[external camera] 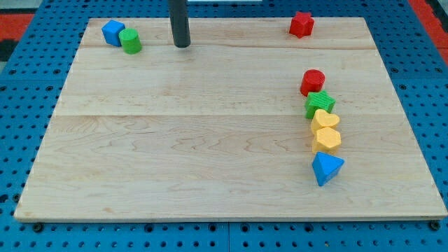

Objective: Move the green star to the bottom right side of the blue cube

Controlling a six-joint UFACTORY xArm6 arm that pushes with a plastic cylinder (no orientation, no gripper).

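Pale wooden board fills the one camera view, set on a blue pegged surface; my tip rests near the top edge, left of centre, just to the right of the green cylinder, which touches the blue cube in the upper left corner. There is no gripper here to spread or press together, only the bare rod; it touches no block.

Green star sits well apart from all this, at the right of the frame about mid-height, wedged in a column: red cylinder touching it above, a yellow heart touching it below, then a yellow hexagon-like block and a blue triangular block; a red star stands alone at the upper right.

Risk, as I judge it: pushing the star out of that tight column could drag its neighbours along; the long slide may let it slip off my tip; the green cylinder already occupies the spot beside the cube and could be knocked.

The star looks small, ridged, bright green, lying flat.
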